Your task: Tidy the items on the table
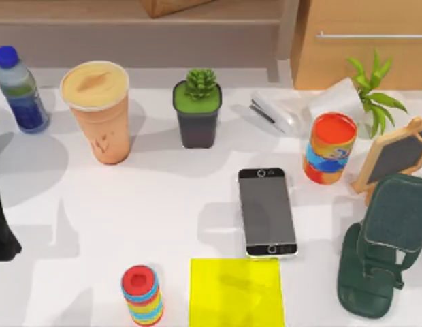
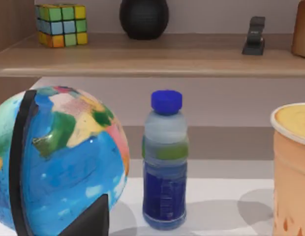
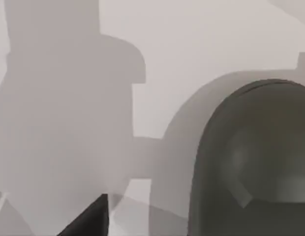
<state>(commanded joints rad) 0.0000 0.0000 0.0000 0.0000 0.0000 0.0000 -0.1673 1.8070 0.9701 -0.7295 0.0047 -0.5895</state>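
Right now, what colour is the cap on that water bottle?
Blue. The bottle has a bright blue cap, clearest in the left wrist view.

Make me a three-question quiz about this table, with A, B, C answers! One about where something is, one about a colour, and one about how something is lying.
1. Where is the water bottle?
A. at the table's back left corner
B. on the yellow mat
C. beside the little chalkboard

2. What colour is the bottle's cap?
A. red
B. blue
C. green

3. How is the smartphone lying?
A. standing on its edge
B. leaning on the cup
C. flat, screen up

Answers:
1 A, it stands at the top view's far left, left of the lidded cup.
2 B, the cap is blue in the top and left wrist views.
3 C, its dark screen faces up on the table, near the yellow mat.
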